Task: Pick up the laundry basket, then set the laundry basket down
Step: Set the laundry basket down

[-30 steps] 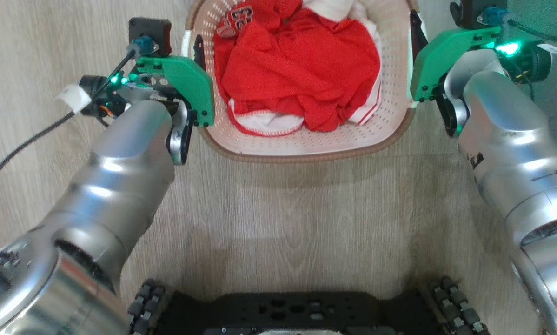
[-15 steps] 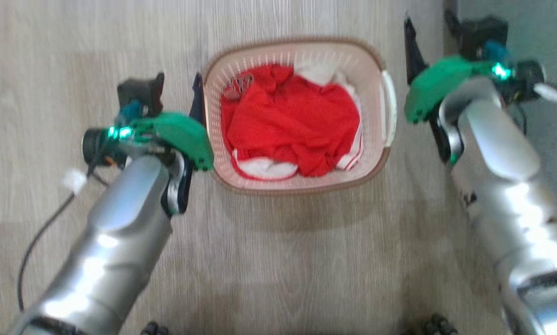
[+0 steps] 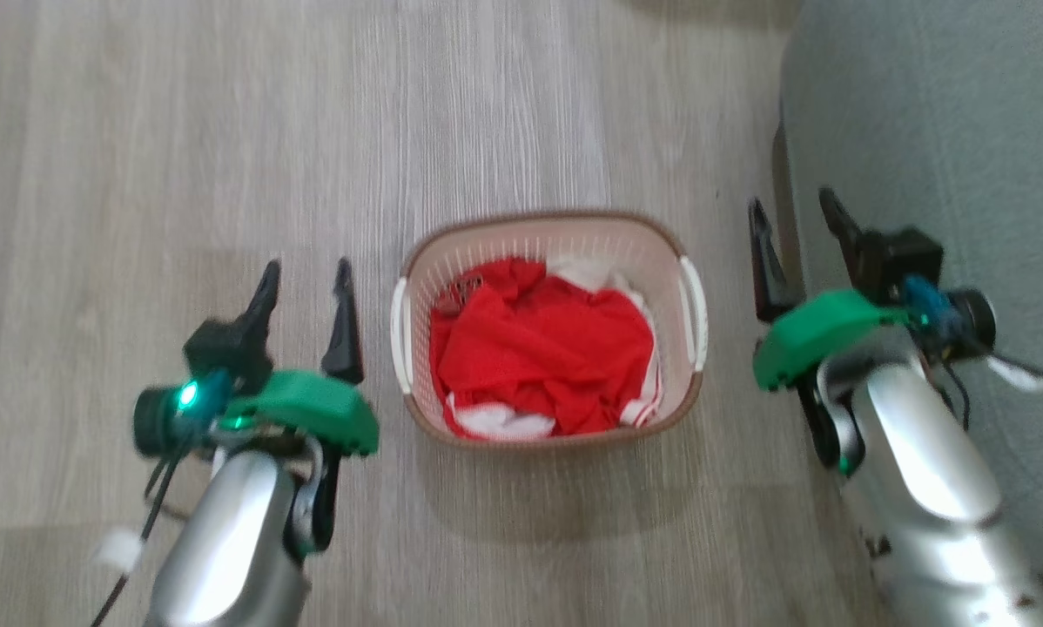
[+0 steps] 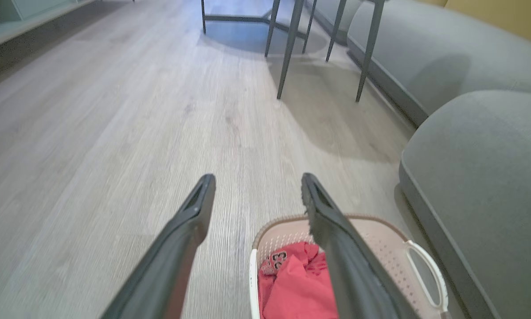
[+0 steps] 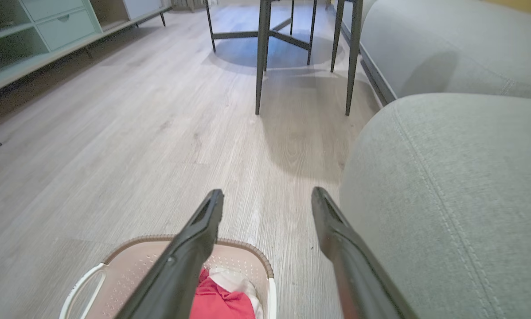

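The laundry basket (image 3: pixel 549 228), cream perforated plastic with a brown rim and white side handles, stands on the wooden floor holding red and white clothes (image 3: pixel 543 348). My left gripper (image 3: pixel 306 280) hovers open to its left, raised clear of the handle. On the other side my right gripper (image 3: pixel 796 218) is open too, apart from the right handle (image 3: pixel 694 306). In the left wrist view the basket (image 4: pixel 380 248) lies below the open fingers (image 4: pixel 194 212). The right wrist view has the basket (image 5: pixel 128 266) at the bottom left under the open fingers (image 5: pixel 336 235).
A grey sofa (image 3: pixel 939 131) stands close on the right, beside my right arm. Dark table legs (image 5: pixel 261 57) rise further ahead on the wooden floor (image 3: pixel 225 131). A low cabinet (image 5: pixel 35 40) runs along the far left wall.
The head view has pulled back and up, so the basket looks smaller and lower. Both grippers have lifted away from the basket's handles and stay open. The basket stays on the floor.
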